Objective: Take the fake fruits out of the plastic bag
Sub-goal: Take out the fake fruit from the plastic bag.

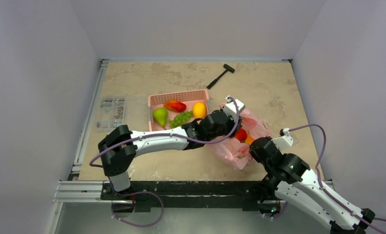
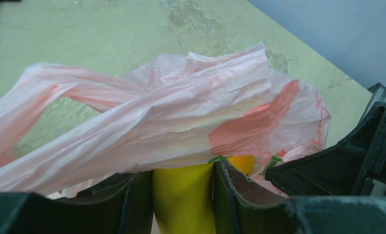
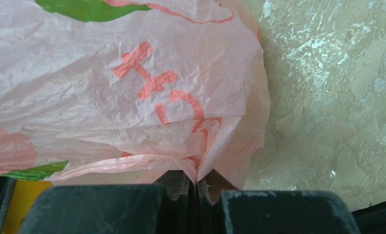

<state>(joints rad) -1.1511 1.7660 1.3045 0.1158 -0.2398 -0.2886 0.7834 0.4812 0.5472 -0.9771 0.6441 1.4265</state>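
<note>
The pink plastic bag (image 1: 240,146) lies crumpled on the table to the right of the basket. My left gripper (image 2: 183,168) reaches into its mouth and is shut on a yellow banana (image 2: 183,204), whose far end is hidden under the bag's film (image 2: 181,117). A bit of orange-yellow fruit (image 2: 242,163) shows just beyond the right finger. From above, a red apple (image 1: 240,135) and an orange piece (image 1: 249,139) show in the bag beside my left gripper (image 1: 234,127). My right gripper (image 3: 197,180) is shut on a pinched fold of the bag (image 3: 132,97), at its near right side (image 1: 253,146).
A rigid pink basket (image 1: 179,96) left of the bag holds a green pear (image 1: 160,116), green grapes (image 1: 180,118), a red fruit (image 1: 174,105) and an orange-yellow fruit (image 1: 199,109). A black hammer (image 1: 220,76) lies at the back. A clear box (image 1: 111,113) sits at the left edge.
</note>
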